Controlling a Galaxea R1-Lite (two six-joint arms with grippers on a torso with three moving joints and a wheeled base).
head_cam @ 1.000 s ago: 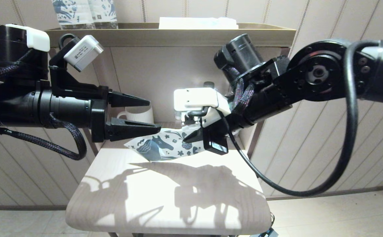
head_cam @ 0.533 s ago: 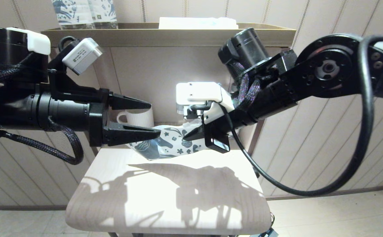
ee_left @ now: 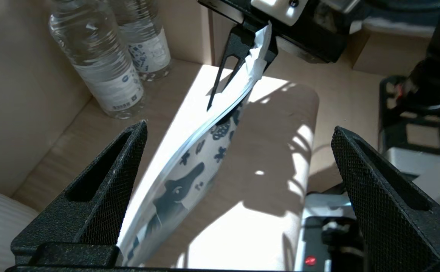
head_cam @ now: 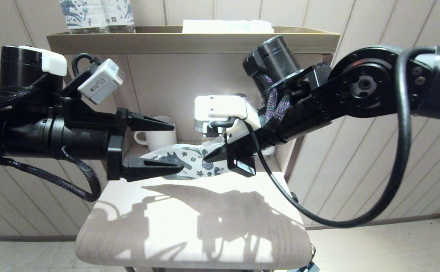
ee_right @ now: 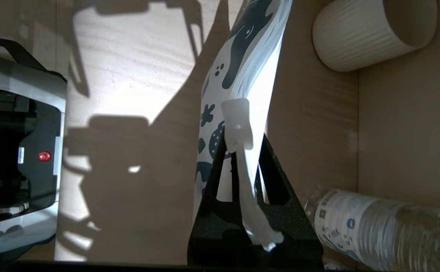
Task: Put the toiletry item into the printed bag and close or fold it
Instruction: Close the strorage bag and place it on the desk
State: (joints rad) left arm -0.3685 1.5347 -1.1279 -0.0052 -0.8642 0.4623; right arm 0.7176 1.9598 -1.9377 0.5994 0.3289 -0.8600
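The printed bag [head_cam: 193, 160] hangs level above the small table, and my right gripper [head_cam: 209, 157] is shut on its crumpled white end. In the right wrist view that gripper [ee_right: 240, 132] pinches the bag [ee_right: 242, 56] with a white strip of it trailing back between the fingers. My left gripper [head_cam: 176, 145] is open at the bag's free end, its lower finger [head_cam: 154, 167] in front of the horse print. In the left wrist view the bag [ee_left: 174, 181] runs along one finger [ee_left: 103, 196] of the open left gripper [ee_left: 239, 128]. The toothbrush is hidden.
A ribbed white cup [head_cam: 159, 136] stands behind the left gripper on the lower shelf. Water bottles [ee_left: 99, 64] stand nearby, and one [ee_right: 386, 226] is close to the right gripper. A white packet [head_cam: 227, 26] lies on the top shelf. The table [head_cam: 189, 226] reaches toward me.
My left gripper has dropped and moved in, so its lower finger now covers the bag's free end. The right gripper has shifted a little left with the bag.
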